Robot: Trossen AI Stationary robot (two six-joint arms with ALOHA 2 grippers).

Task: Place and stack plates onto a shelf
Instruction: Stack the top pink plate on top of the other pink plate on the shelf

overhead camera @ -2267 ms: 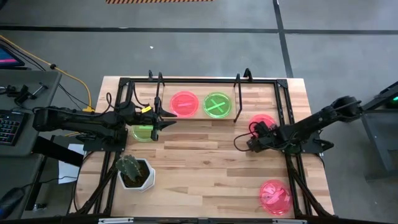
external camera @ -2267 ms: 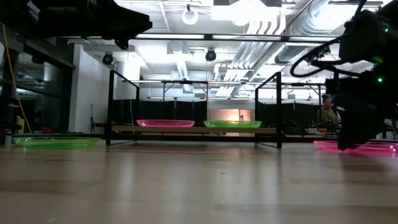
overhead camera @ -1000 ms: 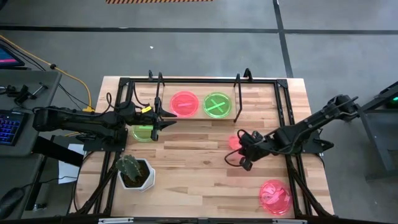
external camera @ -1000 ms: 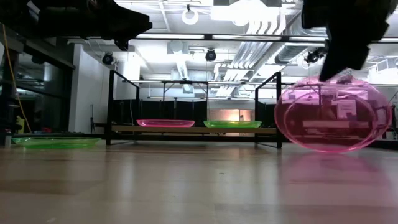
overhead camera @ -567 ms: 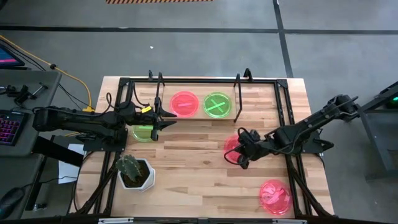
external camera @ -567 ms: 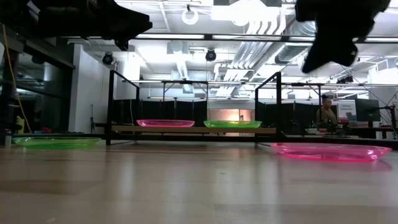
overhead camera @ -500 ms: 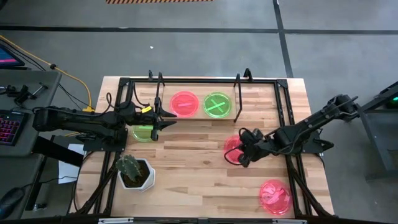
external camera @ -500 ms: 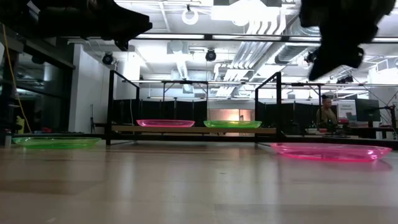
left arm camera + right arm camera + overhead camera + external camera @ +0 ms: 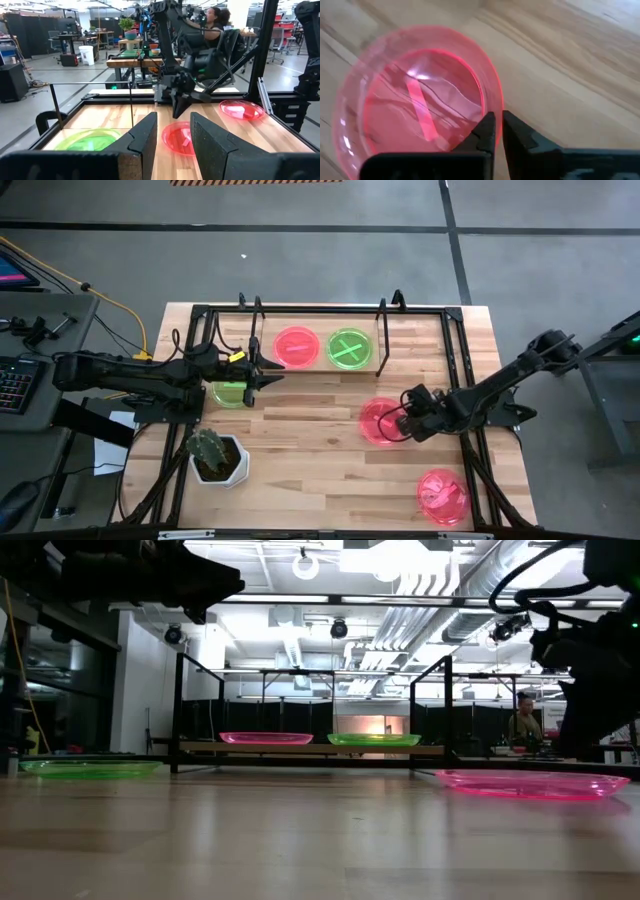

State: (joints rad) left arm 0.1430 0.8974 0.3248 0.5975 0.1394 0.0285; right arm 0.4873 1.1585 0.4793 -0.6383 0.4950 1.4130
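A pink plate (image 9: 383, 420) lies flat on the table right of centre. My right gripper (image 9: 403, 423) points steeply down at its right rim, its fingers all but together with only a slit between them (image 9: 497, 126). My left gripper (image 9: 268, 372) stands open and level by the shelf's left end, above a green plate (image 9: 228, 393) on the table, with nothing between its fingers (image 9: 173, 131). One pink plate (image 9: 296, 345) and one green plate (image 9: 350, 348) rest flat on the shelf (image 9: 322, 366). Another pink plate (image 9: 442, 495) lies at the near right. My right gripper's fingertips (image 9: 488, 121) stand at the pink plate's rim (image 9: 492, 95), on the side toward the table's right edge, coming from above. I cannot tell whether they touch it. The plate lies flat on the table.
A white pot with a cactus (image 9: 215, 455) stands at the near left. Black uprights (image 9: 381, 340) frame the shelf, and a black frame (image 9: 460, 370) runs around the tabletop. Bare wood lies between the cactus and the pink plates.
A second ago the pink plate hung tilted on edge from my right gripper, clear of the table. It has since come down out of that hold and lies flat. My right gripper has sunk toward the plate's right rim, tipping downward and rolling.
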